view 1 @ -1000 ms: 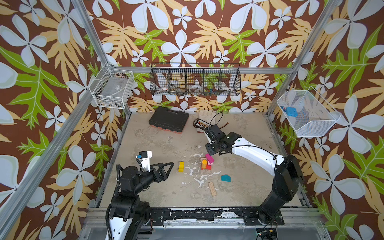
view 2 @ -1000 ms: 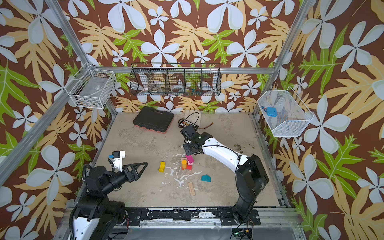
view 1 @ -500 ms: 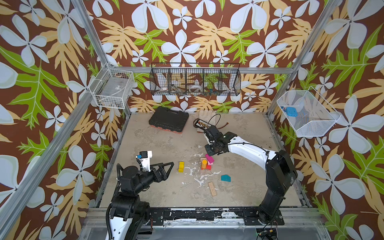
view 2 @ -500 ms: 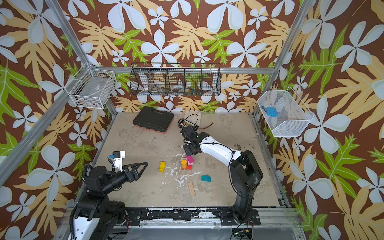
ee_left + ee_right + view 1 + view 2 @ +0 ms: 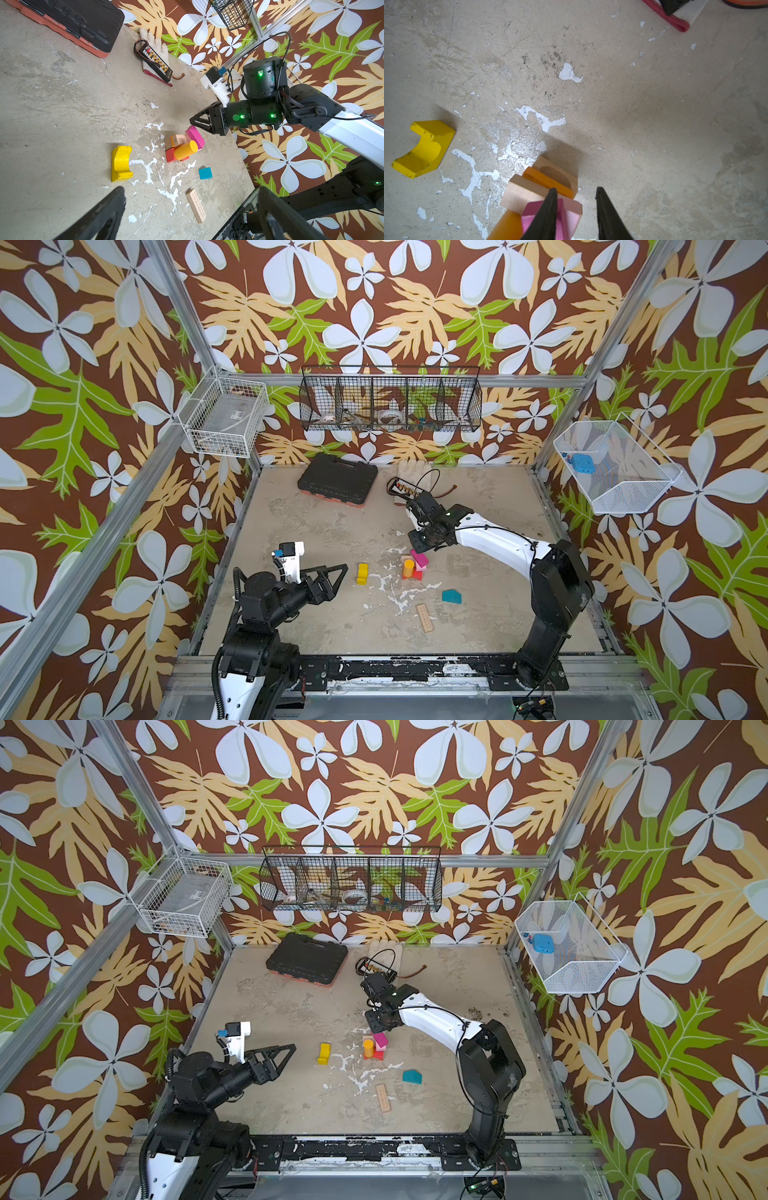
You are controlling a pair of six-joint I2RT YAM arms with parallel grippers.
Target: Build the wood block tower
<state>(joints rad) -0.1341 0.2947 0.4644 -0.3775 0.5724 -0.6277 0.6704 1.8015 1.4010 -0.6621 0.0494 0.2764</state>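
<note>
The right gripper (image 5: pixel 576 188) points down at the floor with its two black fingers a little apart. Only bare floor and a corner of a block show in the gap, so it holds nothing. In the right wrist view one finger (image 5: pixel 548 209) crosses in front of the magenta block (image 5: pixel 564 220); whether it touches the block I cannot tell. In the left wrist view the tips hang just above that magenta block, on its far side.

The magenta block lies tilted on top of the tower (image 5: pixel 413 566), a low, crowded stack near the middle of the table (image 5: pixel 316 531). Under and beside it are a pale wood block (image 5: pixel 176 140), an orange bar (image 5: pixel 548 182) and a plain arch block (image 5: pixel 556 172). An orange cylinder (image 5: pixel 186 150) stands on the stack's near left side, with a red block (image 5: pixel 170 154) at the base.

Left of the tower, apart from it, a yellow arch (image 5: pixel 362 573) lies on its side. To the near right a teal pentagon (image 5: pixel 451 596) lies flat, and nearer still lies a plain wood bar (image 5: pixel 424 617).

The left gripper (image 5: pixel 341 572) hovers at the near left, well apart from the blocks, fingers spread wide and empty.

A black tool case (image 5: pixel 337 484) lies at the far edge, with a glove (image 5: pixel 153 41) to its right.
</note>
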